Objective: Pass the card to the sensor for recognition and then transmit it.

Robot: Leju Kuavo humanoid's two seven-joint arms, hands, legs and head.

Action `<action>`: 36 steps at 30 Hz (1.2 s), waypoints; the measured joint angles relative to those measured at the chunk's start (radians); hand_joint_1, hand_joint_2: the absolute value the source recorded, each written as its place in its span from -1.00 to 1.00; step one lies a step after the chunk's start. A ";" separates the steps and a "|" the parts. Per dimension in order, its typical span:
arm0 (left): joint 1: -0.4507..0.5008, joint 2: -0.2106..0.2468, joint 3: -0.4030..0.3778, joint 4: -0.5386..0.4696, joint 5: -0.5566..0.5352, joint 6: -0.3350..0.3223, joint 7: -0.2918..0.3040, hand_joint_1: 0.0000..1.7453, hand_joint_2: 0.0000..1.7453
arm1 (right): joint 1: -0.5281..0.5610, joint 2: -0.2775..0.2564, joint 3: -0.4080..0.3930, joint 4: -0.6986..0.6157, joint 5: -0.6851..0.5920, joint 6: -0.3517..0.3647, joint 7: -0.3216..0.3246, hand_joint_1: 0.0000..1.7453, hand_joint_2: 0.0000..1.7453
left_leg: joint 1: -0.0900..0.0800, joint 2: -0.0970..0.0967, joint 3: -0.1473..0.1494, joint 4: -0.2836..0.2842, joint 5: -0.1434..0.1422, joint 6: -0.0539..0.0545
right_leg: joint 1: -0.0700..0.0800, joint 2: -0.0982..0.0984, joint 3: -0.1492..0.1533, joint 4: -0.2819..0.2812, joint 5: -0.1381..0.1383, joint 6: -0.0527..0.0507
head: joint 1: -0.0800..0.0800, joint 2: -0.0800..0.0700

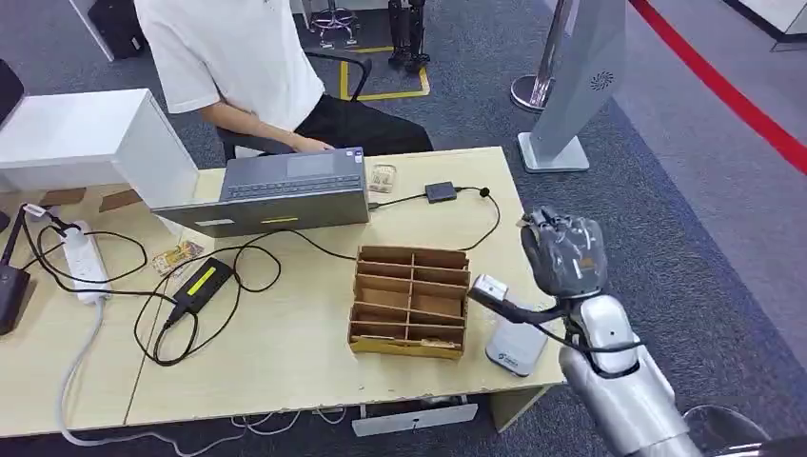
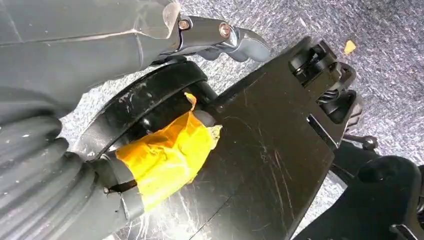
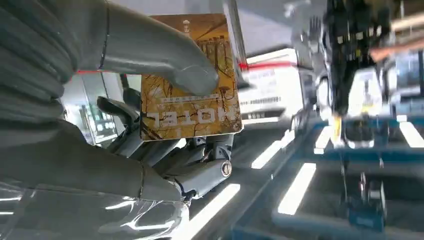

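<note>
So the surface [image 1: 285, 362] is a long pale wood one with a person sitting at its far side, hands by a grey laptop [image 1: 276, 195], presumably running things from there. Everything else I'll place off the cardboard organizer [image 1: 411, 300], the slotted box sitting near the front edge. The laptop is behind it and to the left, and a white power strip [image 1: 84, 262] and a black power brick [image 1: 200, 284] sit well off to its left with cables looping around, so that end is just wiring clutter.

The sensor [image 1: 517, 345], a flat grey-white pad, lies just to the right of the organizer at the surface's corner, which looks like the easiest spot for the right arm to reach.

The right hand [image 1: 563, 249] is raised above the sensor, palm turned away. It's pinching the card [image 3: 189, 77], a gold "HOTEL" keycard, thumb pressed on its face, fingers behind. My guess is it's held flat like that so the face can be lowered onto the pad.

Left hand [image 2: 220, 35] hangs down by the floor; can't tell how its fingers are set.
</note>
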 joint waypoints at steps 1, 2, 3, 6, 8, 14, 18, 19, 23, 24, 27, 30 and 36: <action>-0.001 -0.001 0.000 0.000 -0.004 0.000 0.002 -1.00 1.00 | -0.038 0.000 0.008 0.003 0.000 0.015 0.005 1.00 1.00 | 0.000 0.000 0.000 0.000 0.000 0.000 | 0.000 0.000 0.000 0.000 0.000 0.000 | -0.001 0.000; -0.002 -0.002 0.000 0.000 -0.009 -0.002 0.003 -1.00 1.00 | -0.071 0.000 0.018 0.007 0.001 0.027 0.009 1.00 1.00 | 0.000 0.000 0.000 0.000 0.000 0.000 | 0.000 0.000 0.000 0.000 0.000 0.000 | -0.001 0.000; -0.002 -0.002 0.000 0.000 -0.016 -0.002 0.005 -1.00 1.00 | -0.102 0.003 0.029 0.013 0.003 0.039 0.011 1.00 1.00 | 0.000 0.000 0.000 0.000 0.000 0.000 | 0.000 0.000 0.000 0.000 0.000 0.000 | -0.001 0.000; -0.005 -0.004 0.000 0.000 -0.035 -0.007 0.014 -1.00 1.00 | -0.196 0.033 0.076 0.054 0.010 0.067 0.025 1.00 1.00 | 0.000 0.000 0.000 0.000 0.001 0.000 | 0.000 0.000 -0.001 0.001 0.001 0.000 | -0.001 0.000; -0.009 -0.004 0.000 -0.001 -0.043 -0.012 0.021 -1.00 1.00 | -0.255 0.053 0.115 0.085 0.019 0.071 0.040 1.00 1.00 | 0.000 0.000 0.000 0.000 0.001 -0.001 | 0.000 0.000 -0.001 0.001 0.002 -0.001 | -0.001 0.000; -0.018 -0.004 -0.001 -0.001 -0.075 -0.027 0.042 -1.00 1.00 | -0.382 0.130 0.205 0.186 0.032 0.081 0.074 1.00 1.00 | 0.001 -0.001 -0.001 0.000 0.001 -0.001 | 0.001 -0.001 -0.001 0.001 0.002 -0.001 | 0.000 0.000; -0.024 -0.004 -0.006 -0.001 -0.094 -0.037 0.054 -1.00 1.00 | -0.466 0.197 0.241 0.291 0.015 0.081 0.087 1.00 1.00 | 0.001 -0.001 -0.001 0.000 0.002 -0.002 | 0.001 0.000 -0.002 0.001 0.002 -0.002 | -0.001 0.000; -0.025 -0.004 -0.008 -0.001 -0.099 -0.038 0.056 -1.00 1.00 | -0.482 0.216 0.249 0.318 0.011 0.081 0.091 1.00 1.00 | 0.001 -0.001 -0.001 0.000 0.002 -0.002 | 0.001 0.000 -0.002 0.001 0.002 -0.002 | 0.000 0.000; -0.027 -0.004 -0.011 -0.001 -0.108 -0.044 0.064 -1.00 1.00 | -0.533 0.273 0.274 0.416 0.002 0.080 0.098 1.00 1.00 | 0.001 -0.002 -0.002 0.000 0.002 -0.003 | 0.001 -0.001 -0.002 0.001 0.002 -0.002 | 0.000 0.000; -0.028 -0.004 -0.011 -0.001 -0.108 -0.045 0.064 -1.00 1.00 | -0.541 0.283 0.279 0.435 0.001 0.080 0.098 1.00 1.00 | 0.001 -0.002 -0.002 0.000 0.002 -0.003 | 0.001 -0.001 -0.002 0.001 0.002 -0.002 | -0.001 0.000; -0.028 -0.004 -0.011 -0.001 -0.110 -0.047 0.065 -1.00 1.00 | -0.555 0.308 0.293 0.483 0.000 0.077 0.097 1.00 1.00 | 0.001 -0.002 -0.002 0.000 0.002 -0.003 | 0.001 -0.001 -0.002 0.001 0.002 -0.002 | 0.000 0.000; -0.028 -0.004 -0.011 -0.001 -0.110 -0.047 0.064 -1.00 1.00 | -0.561 0.317 0.306 0.512 0.001 0.076 0.094 1.00 1.00 | 0.001 -0.002 -0.002 0.000 0.002 -0.003 | 0.001 -0.001 -0.003 0.001 0.002 -0.002 | 0.000 0.000; -0.029 0.000 -0.011 -0.001 -0.104 -0.084 0.040 -1.00 1.00 | -0.559 0.320 0.325 0.541 -0.003 0.062 0.079 -1.00 1.00 | 0.001 -0.002 -0.002 0.000 0.002 -0.003 | 0.001 -0.001 -0.003 0.001 0.002 -0.002 | -0.001 0.000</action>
